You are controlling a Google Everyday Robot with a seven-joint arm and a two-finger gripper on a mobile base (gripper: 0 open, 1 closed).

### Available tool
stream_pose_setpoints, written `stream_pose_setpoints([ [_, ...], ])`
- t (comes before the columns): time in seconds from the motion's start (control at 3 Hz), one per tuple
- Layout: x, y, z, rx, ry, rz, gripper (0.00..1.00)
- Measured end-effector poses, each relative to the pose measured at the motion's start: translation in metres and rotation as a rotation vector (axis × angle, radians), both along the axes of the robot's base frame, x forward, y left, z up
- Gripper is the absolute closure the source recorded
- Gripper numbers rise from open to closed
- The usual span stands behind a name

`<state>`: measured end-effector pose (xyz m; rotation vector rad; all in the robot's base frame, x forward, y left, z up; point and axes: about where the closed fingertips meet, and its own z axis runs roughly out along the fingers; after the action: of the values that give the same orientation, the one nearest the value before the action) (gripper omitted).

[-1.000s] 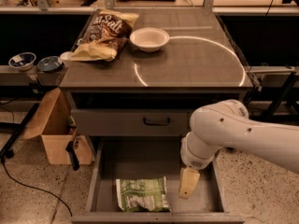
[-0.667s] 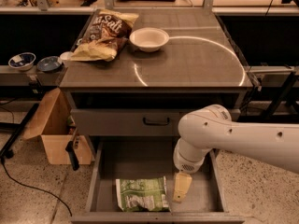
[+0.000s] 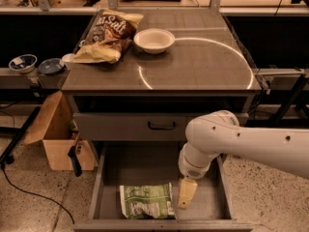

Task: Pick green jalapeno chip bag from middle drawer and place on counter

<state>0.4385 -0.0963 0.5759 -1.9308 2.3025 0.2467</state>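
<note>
– In the middle drawer (image 3: 145, 166), toward its 6 o'clock edge, where does the bag sit from your gripper?
– I see the green jalapeno chip bag (image 3: 146, 201) lying flat at the gripper's (image 3: 187, 193) 9 o'clock, just beside it, with its long axis running 9 to 3. I cannot tell whether the gripper is spread or closed.
– Counts?
– I have one arm and one green bag. On the counter (image 3: 203, 66) I count one Salt chip bag (image 3: 108, 35) at 11 o'clock and one white bowl (image 3: 154, 40) just beside it.
</note>
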Motion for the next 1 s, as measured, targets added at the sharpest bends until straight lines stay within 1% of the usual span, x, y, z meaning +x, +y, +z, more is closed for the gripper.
stream_pose_setpoints([
  [0.33,0.009,0.008,-0.019,0.047,-0.01,0.031,0.0],
  [0.67,0.019,0.02,-0.038,0.075,-0.015,0.047,0.0],
  [1.0,0.028,0.037,-0.054,0.087,-0.017,0.063,0.0],
])
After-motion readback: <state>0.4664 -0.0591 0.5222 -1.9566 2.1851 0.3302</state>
